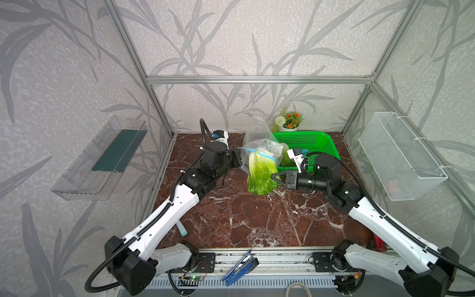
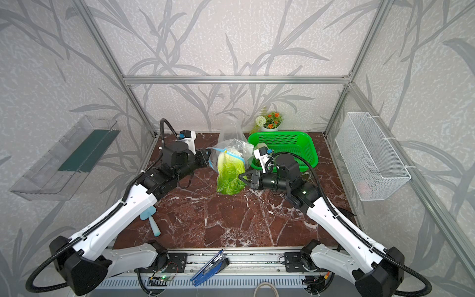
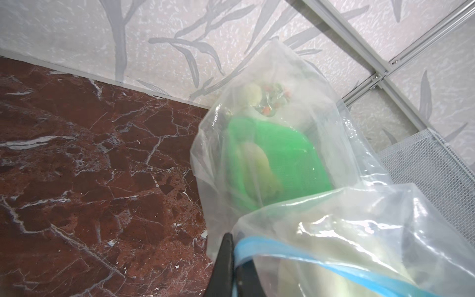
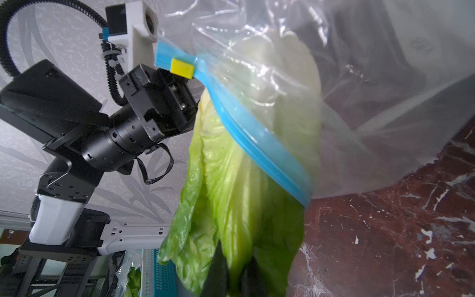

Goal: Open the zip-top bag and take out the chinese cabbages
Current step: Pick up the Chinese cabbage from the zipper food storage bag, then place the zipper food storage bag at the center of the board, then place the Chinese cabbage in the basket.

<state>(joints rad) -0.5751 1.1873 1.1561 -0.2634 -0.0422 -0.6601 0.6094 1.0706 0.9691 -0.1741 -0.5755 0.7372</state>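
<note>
Now my left jaws are pinched tight on the blue zip strip (image 4: 257,133) of the zip-top bag (image 1: 267,150), holding it above the worktop (image 1: 257,226). My right jaws are clamped on the leaf tips of a chinese cabbage (image 1: 259,177) hanging half out of the bag's mouth; the other cabbage (image 1: 285,160) lies in the green basket (image 1: 308,138) beyond them

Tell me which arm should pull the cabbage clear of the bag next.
Right. The right pincer grips the cabbage hanging out of the zip-top bag; the left pincer only pins the blue zip strip.
</note>
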